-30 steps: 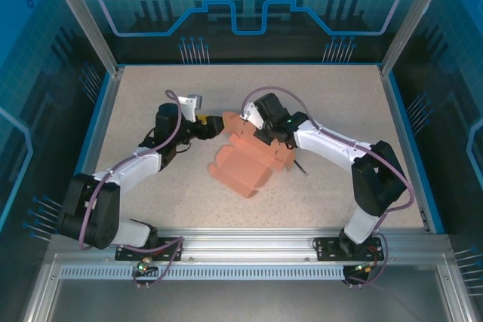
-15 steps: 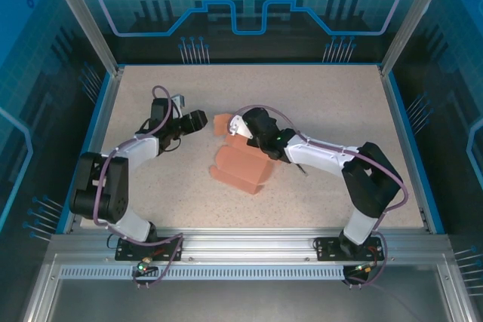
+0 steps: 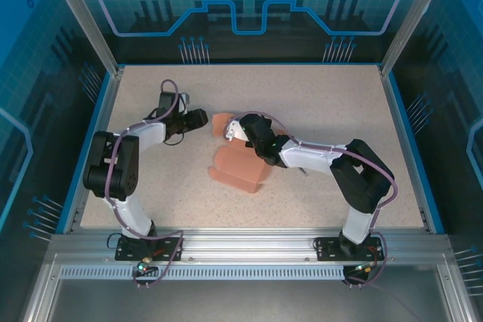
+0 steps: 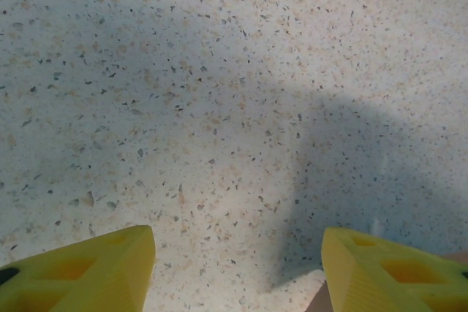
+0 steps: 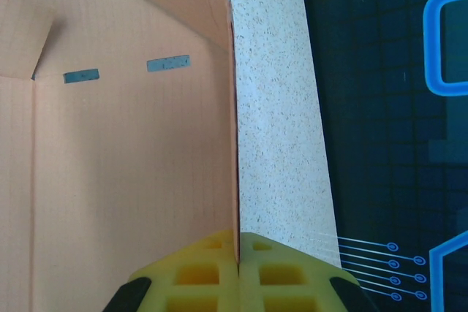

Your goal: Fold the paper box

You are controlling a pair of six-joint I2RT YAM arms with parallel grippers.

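Note:
The salmon-pink paper box [image 3: 235, 170] lies partly folded in the middle of the table, one flap [image 3: 221, 124] raised at its far left. My right gripper [image 3: 241, 130] is shut on the edge of an upright panel. In the right wrist view the yellow fingers [image 5: 197, 275] pinch that thin edge of the paper box [image 5: 124, 151], whose panel has two small slots, and the right gripper [image 5: 238, 248] is shut tight on it. My left gripper [image 3: 199, 118] stands just left of the flap, apart from it. In the left wrist view the left gripper [image 4: 238, 242] is open over bare table.
A thin dark stick [image 3: 301, 170] lies on the table right of the box, under the right forearm. The speckled tabletop [image 3: 324, 96] is bounded by blue rails and the dark enclosure walls. A sliver of salmon card [image 4: 319, 302] shows beside the left gripper's right finger.
My left gripper has drawn back to the left, off the box's flap, and its elbow has swung away from the left wall. The right gripper has shifted left, still holding the panel.

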